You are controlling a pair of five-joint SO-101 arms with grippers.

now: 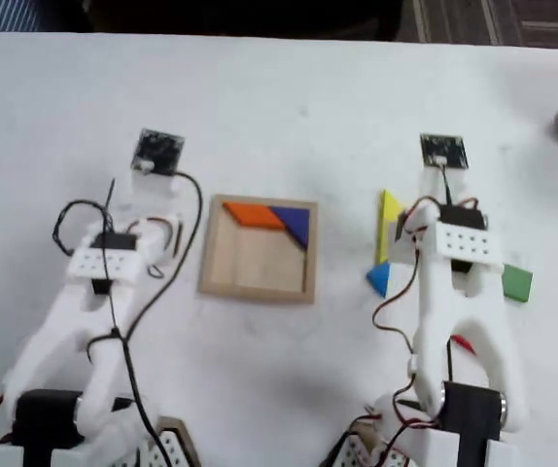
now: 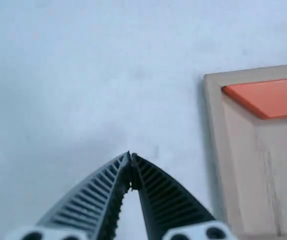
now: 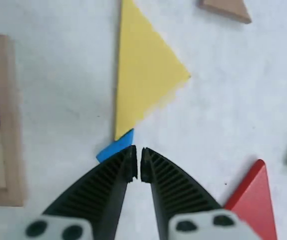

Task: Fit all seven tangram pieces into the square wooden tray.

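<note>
— While the left gripper (image 2: 131, 165) hangs over bare table (image 2: 83, 75) beside the square wooden tray (image 2: 214, 150), how do its jaws stand?
— Pressed together, empty. The right gripper (image 3: 137, 162) is closed to a sliver, also empty, with its tips just short of a blue piece (image 3: 114, 148) at the yellow triangle (image 3: 141, 75)'s tip.
— Anything hidden?
— The red triangle (image 3: 251, 200) is cut off. Both arms stretch forward and flank the tray, which holds an orange piece (image 1: 253, 214) and a dark blue piece (image 1: 296, 226).
</note>
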